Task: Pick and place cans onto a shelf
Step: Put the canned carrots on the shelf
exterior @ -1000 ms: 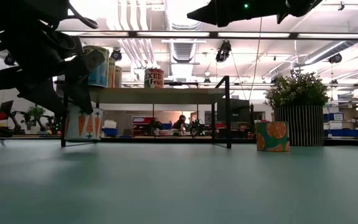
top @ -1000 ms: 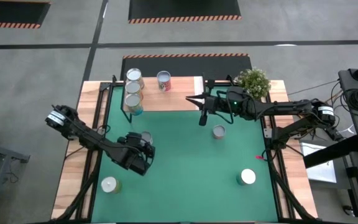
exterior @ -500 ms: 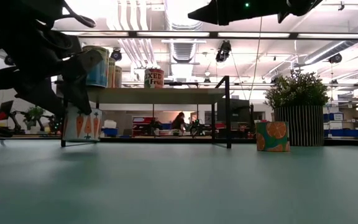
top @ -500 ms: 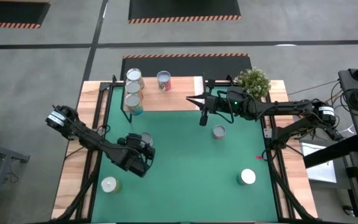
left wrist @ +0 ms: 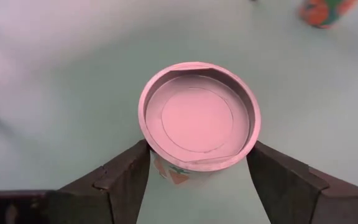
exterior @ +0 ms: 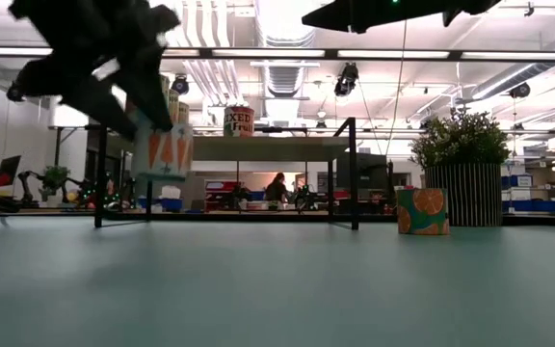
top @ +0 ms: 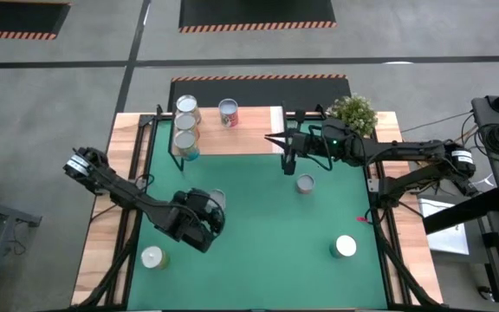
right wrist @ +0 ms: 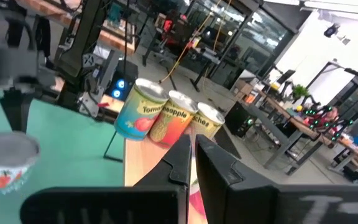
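Note:
My left gripper (top: 213, 204) is left of the green mat's middle, shut on a can with a carrot label (exterior: 162, 151) and a silvery top (left wrist: 199, 115). The can hangs clear of the table. The wooden shelf (top: 249, 139) stands at the far edge. Three cans (top: 185, 124) stand in a row at its left end, and a reddish can (top: 229, 112) stands further right. My right gripper (top: 286, 160) is shut and holds nothing. It hovers level and high by the shelf's right end, and its wrist view shows it (right wrist: 193, 146) facing the row of three cans (right wrist: 169, 115). My left gripper pinches the can's side wall just below the top rim (left wrist: 149, 148). One finger (left wrist: 126, 180) is on one side and the other finger (left wrist: 278, 180) is opposite. The fingers slant down at it from the table's left. The can is lifted clear of the mat and tilts slightly.
Loose cans stand on the mat: an orange-labelled one (top: 305, 183) right of centre, one (top: 345, 246) near the right front, and one (top: 152, 257) near the left front. A potted plant (top: 353, 113) stands at the far right beside the shelf.
My left gripper has risen with the carrot can and drifted a little toward the table's right and near edges, rolling as it went. The can stood on the mat and now hangs clear above it, slightly tilted.

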`<state>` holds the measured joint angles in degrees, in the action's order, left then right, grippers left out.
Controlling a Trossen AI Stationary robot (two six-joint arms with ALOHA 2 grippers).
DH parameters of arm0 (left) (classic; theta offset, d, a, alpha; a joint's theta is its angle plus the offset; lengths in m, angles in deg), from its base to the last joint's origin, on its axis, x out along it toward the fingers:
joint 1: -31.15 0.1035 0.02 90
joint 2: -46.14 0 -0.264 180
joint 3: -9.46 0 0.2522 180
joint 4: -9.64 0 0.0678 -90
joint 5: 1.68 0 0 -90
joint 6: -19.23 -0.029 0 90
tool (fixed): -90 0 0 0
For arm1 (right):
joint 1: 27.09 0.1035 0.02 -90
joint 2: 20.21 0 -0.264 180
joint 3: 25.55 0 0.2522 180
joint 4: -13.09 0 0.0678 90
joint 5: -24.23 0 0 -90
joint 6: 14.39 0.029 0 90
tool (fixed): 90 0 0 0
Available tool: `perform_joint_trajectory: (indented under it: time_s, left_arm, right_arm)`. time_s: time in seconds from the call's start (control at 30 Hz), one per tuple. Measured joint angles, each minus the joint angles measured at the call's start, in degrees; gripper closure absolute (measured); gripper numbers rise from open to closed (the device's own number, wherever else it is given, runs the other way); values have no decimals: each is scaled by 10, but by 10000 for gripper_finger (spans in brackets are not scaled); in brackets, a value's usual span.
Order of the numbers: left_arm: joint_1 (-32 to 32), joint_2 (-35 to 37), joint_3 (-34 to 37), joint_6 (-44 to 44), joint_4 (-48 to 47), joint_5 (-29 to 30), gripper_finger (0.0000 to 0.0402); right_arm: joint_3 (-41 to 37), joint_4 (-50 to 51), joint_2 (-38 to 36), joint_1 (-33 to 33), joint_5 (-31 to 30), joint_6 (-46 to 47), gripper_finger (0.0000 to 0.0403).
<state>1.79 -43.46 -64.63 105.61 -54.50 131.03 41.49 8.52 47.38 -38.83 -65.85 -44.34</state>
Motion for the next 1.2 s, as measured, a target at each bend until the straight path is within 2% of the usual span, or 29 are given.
perform_joint_trajectory:
  time_s: [0.23,0.57,0.87,1.03,1.2]
  left_arm:
    - [6,0,-77,-121,-2,1,157]
    - [51,0,-168,-306,-4,47,157]
    - [160,0,-210,-476,36,66,158]
    - [232,0,-208,-532,66,62,158]
    - [297,0,-190,-590,155,16,158]
  right_arm:
    - [0,89,-39,0,0,9,390]
    - [-1,189,-88,0,0,19,390]
    - [-6,211,-110,0,1,26,390]
    - [-12,216,-113,0,1,25,390]
    - [-19,215,-116,0,1,23,390]
